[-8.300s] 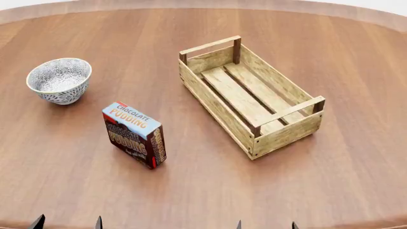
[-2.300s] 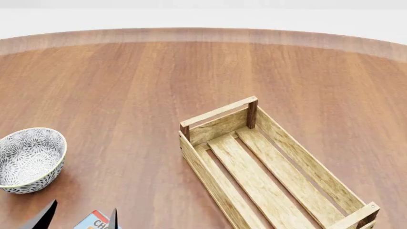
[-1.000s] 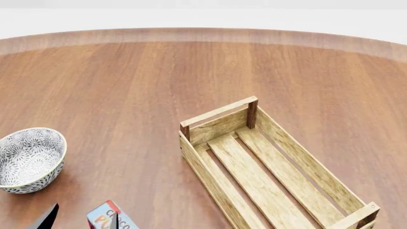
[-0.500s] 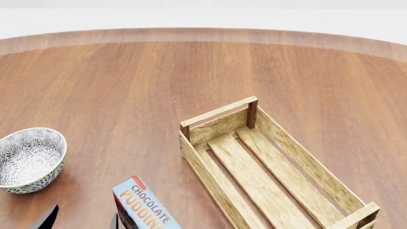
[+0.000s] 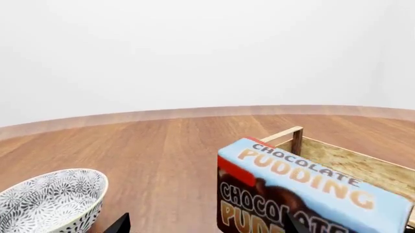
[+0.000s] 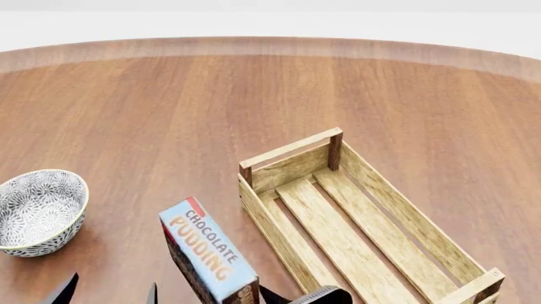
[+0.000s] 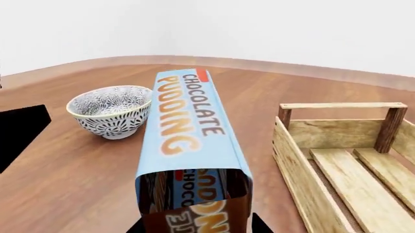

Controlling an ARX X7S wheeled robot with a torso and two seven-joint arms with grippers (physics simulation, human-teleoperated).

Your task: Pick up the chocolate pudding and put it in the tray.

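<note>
Looking through the left wrist camera, the chocolate pudding fills the near foreground with its light blue lettered panel up, and the tray sits just behind it. A patterned bowl stands off to the other side on the wooden table.

From the head camera, the pudding stands tilted between the bowl and the tray, outside the tray and close to its near long side. Two dark fingertips of the left gripper stand apart with nothing between them. A dark part of the right gripper shows beside the carton.

In the right wrist view, the pudding sits between that gripper's two dark fingers (they flank its lower corners, pinching it), beside the tray.
</note>
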